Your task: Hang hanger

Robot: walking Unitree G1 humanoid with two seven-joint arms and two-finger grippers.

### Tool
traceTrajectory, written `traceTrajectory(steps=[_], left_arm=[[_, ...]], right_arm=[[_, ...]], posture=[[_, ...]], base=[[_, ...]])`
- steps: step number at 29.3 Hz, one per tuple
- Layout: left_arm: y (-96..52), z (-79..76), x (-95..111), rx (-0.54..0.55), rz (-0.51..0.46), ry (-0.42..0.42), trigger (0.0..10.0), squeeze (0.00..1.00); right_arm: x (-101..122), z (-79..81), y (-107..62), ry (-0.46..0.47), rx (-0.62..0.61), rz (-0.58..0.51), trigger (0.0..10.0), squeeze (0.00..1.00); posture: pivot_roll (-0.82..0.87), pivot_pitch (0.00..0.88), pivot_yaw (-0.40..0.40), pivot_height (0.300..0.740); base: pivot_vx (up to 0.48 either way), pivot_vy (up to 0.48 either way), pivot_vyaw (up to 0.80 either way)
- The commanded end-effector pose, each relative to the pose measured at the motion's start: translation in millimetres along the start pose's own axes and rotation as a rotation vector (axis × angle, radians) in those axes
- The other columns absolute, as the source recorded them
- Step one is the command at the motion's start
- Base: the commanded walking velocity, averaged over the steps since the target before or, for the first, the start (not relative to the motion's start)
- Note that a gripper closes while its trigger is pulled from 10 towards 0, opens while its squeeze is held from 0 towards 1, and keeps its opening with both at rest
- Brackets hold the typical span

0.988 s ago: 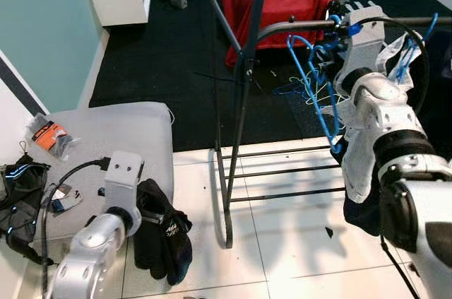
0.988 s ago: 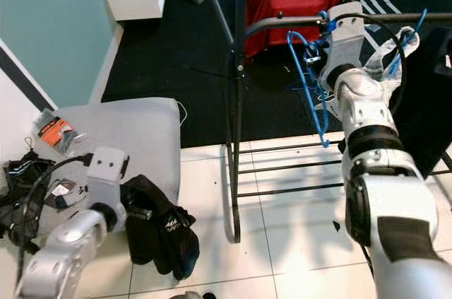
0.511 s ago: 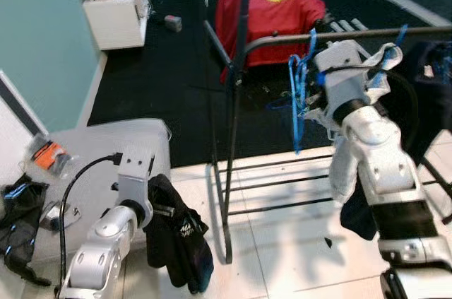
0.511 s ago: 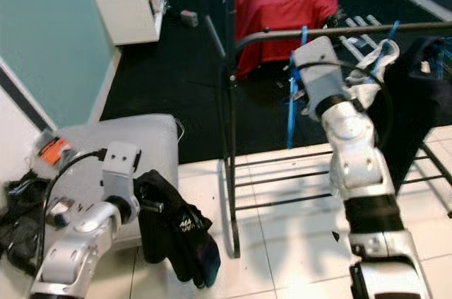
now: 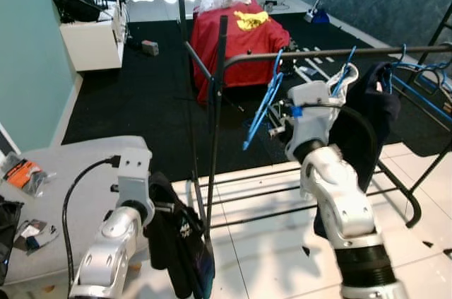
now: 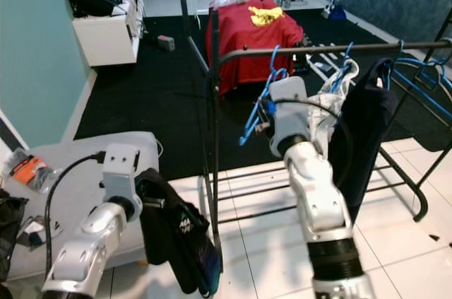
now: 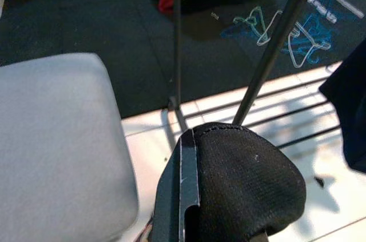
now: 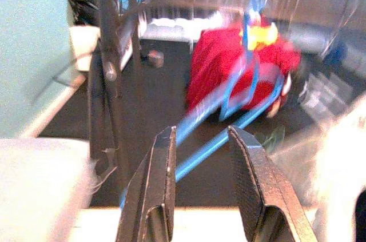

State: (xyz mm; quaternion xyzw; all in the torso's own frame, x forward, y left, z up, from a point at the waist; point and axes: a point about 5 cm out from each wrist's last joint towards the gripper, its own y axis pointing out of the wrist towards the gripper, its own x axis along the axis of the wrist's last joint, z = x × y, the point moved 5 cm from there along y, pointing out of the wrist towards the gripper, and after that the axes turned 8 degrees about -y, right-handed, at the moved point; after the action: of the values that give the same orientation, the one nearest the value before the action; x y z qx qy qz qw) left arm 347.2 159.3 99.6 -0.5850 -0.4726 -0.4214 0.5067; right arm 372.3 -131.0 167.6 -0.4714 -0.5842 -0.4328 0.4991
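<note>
Roughly, left to right:

Grey cushion (image 5: pixel 78 172): at 9 o'clock, its rounded front edge meets the white tiled floor (image 5: pixel 275 256); an orange packet (image 5: pixel 25 172) lies near its far left edge, the print too small to read.

Left gripper (image 5: pixel 164 207): at 7 o'clock, clamped on a black garment (image 5: pixel 176 242) that hangs down just beside the rack's upright; a white logo shows on the cloth, unreadable.

Clothes rack (image 5: pixel 215 101): black upright at centre, top rail running toward 3 o'clock, low bars crossing the tiles behind it.

Blue hanger (image 5: pixel 260 112): hooked on the rail just right of the upright, tilted, swinging toward 8 o'clock.

Right gripper (image 8: pixel 200 187): raised near the rail, fingers narrowly apart, gripping nothing; the hanger passes beyond them, blurred.

Dark clothes (image 5: pixel 364 126): hang on the rail at 2 o'clock, close against the right arm.

Open room: bare tiles at 5 o'clock; black carpet (image 5: pixel 141 101) beyond the rack, up to a red-draped object (image 5: pixel 236 41) with a yellow cloth on top at 12 o'clock.
</note>
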Motion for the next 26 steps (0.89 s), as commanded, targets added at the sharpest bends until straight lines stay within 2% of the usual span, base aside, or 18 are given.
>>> traceTrajectory(steps=[1, 2, 3, 4, 8, 10, 13, 16, 18, 23, 24, 26], left_arm=[[2.6, -1.4, -1.7, 0.006, 0.008, -0.003, 10.0, 0.00], [3.3, -2.4, -0.7, 0.005, 0.004, 0.013, 10.0, 0.00], [3.3, -2.4, -0.7, 0.005, 0.004, 0.013, 10.0, 0.00], [3.0, -1.8, -1.0, 0.014, 0.002, 0.032, 10.0, 0.00], [3.0, -1.8, -1.0, 0.014, 0.002, 0.032, 10.0, 0.00], [-1.0, 0.4, -1.9, 0.031, -0.007, 0.030, 10.0, 0.00], [-3.0, -1.8, -7.1, 0.014, -0.001, 0.020, 10.0, 0.00], [-4.6, -7.4, -15.8, -0.021, 0.022, 0.049, 10.0, 0.00], [-5.1, -8.3, -17.9, -0.024, 0.027, 0.055, 10.0, 0.00], [-3.5, -1.8, -19.9, 0.003, 0.033, 0.041, 10.0, 0.00], [-2.3, -0.9, -19.3, 0.007, 0.030, 0.044, 10.0, 0.00], [-1.8, -0.7, -18.4, 0.011, 0.024, 0.045, 10.0, 0.00]], right_arm=[[-11.7, -3.3, -1.4, 0.074, -0.009, 0.022, 10.0, 0.00], [-25.3, 3.0, -3.9, 0.121, 0.020, 0.055, 10.0, 0.00], [-25.3, 3.0, -3.9, 0.121, 0.020, 0.055, 10.0, 0.00], [-42.3, 11.8, -6.5, 0.154, 0.060, 0.106, 10.0, 0.00], [-42.3, 11.8, -6.5, 0.154, 0.060, 0.106, 10.0, 0.00], [-60.0, 28.6, -9.3, 0.143, 0.127, 0.152, 10.0, 0.00], [-63.4, 35.5, -8.8, 0.103, 0.149, 0.158, 10.0, 0.00], [-69.5, 36.2, -10.9, 0.058, 0.156, 0.175, 10.0, 0.00], [-72.6, 35.2, -12.8, 0.059, 0.157, 0.179, 10.0, 0.00], [-81.6, 31.1, -19.8, 0.079, 0.156, 0.193, 10.0, 0.00], [-86.6, 35.3, -23.2, 0.127, 0.184, 0.214, 10.0, 0.00], [-90.9, 39.0, -26.3, 0.149, 0.210, 0.222, 10.0, 0.00]], posture=[[-0.06, 0.000, -0.041, 0.740], [-0.03, 0.000, -0.064, 0.740], [-0.03, 0.000, -0.064, 0.740], [0.00, 0.000, -0.085, 0.740], [0.00, 0.000, -0.085, 0.740], [-0.03, 0.003, -0.051, 0.740], [-0.05, 0.010, -0.039, 0.740], [-0.05, 0.004, -0.035, 0.740], [-0.04, 0.000, -0.034, 0.740], [-0.03, 0.000, -0.038, 0.740], [-0.03, 0.000, -0.043, 0.740], [-0.01, 0.000, -0.049, 0.740]], base=[[0.000, 0.000, 0.00], [0.000, 0.000, 0.00], [0.000, 0.000, 0.00], [0.000, 0.000, 0.00], [0.000, 0.000, 0.00], [0.000, 0.000, 0.00], [0.000, 0.000, 0.00], [0.000, 0.000, 0.00], [0.000, 0.000, 0.00], [0.000, 0.000, 0.00], [0.000, 0.000, 0.00], [0.000, 0.000, -0.22]])
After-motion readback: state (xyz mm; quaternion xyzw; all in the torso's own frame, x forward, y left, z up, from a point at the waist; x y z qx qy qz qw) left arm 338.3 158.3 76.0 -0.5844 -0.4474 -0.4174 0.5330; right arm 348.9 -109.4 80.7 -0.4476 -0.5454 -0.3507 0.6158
